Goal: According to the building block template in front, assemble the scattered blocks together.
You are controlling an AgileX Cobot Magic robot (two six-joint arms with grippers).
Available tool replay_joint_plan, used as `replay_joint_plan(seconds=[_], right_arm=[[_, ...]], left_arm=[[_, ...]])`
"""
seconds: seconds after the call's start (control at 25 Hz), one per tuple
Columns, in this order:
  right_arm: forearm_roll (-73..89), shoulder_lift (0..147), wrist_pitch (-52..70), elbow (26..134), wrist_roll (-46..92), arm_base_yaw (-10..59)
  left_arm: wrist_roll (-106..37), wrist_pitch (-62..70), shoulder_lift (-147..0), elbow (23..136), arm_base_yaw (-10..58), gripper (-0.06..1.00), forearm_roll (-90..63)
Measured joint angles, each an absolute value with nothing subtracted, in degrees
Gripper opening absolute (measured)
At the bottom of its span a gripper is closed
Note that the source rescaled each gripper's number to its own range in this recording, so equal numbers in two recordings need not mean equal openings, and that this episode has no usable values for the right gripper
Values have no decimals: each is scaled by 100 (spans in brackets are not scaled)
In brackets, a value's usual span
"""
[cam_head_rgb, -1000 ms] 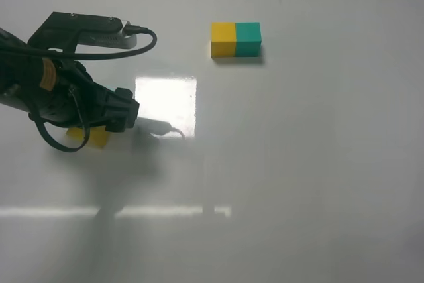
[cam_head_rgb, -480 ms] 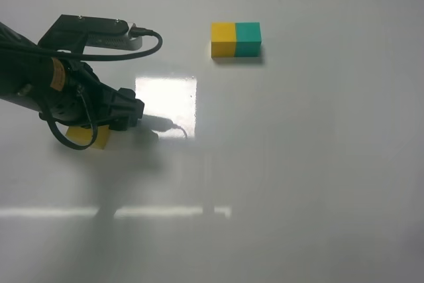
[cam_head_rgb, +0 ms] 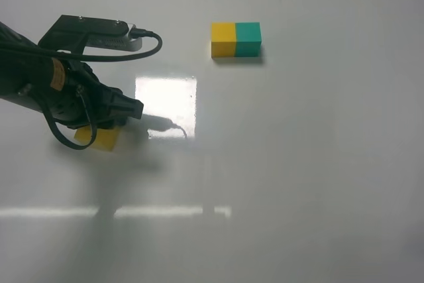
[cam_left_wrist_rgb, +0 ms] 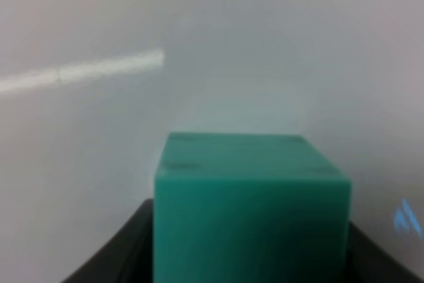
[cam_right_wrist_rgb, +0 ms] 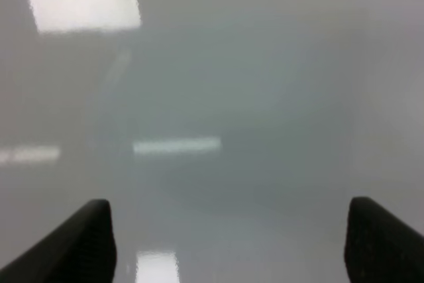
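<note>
Blocks: judged light, stiff and matte, so little slip is expected; best pinched on opposite flat faces.
Left gripper (cam_left_wrist_rgb: 250, 251): closed on the teal cube (cam_left_wrist_rgb: 252, 207), clasped by its sides.
Yellow cube (cam_head_rgb: 101, 139): on the table (cam_head_rgb: 298, 164), partly hidden under the left arm.
Two-cube bar (cam_head_rgb: 236, 39): well apart from it, untouched.
Right gripper (cam_right_wrist_rgb: 228, 243): spread wide, nothing held.

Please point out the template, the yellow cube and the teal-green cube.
template (cam_head_rgb: 236, 36): exterior high view, top middle.
yellow cube (cam_head_rgb: 103, 140): exterior high view, exposed lower part.
teal-green cube (cam_left_wrist_rgb: 252, 220): left wrist view, near face.
</note>
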State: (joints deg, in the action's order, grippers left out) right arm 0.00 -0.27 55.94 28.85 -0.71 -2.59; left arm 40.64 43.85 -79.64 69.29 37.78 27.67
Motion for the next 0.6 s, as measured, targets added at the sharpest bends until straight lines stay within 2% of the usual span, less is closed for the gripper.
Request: replay_joint_plan(seconds=[0.36,0.6], right_arm=[[0,-27,5594,2885,-71,-259],[0,-27,5594,2885,-71,-259]], left_arm=[[3995,4385,-7964,6929,3778,1,2729],[2853,4522,-7983,7076,3778,1,1918]])
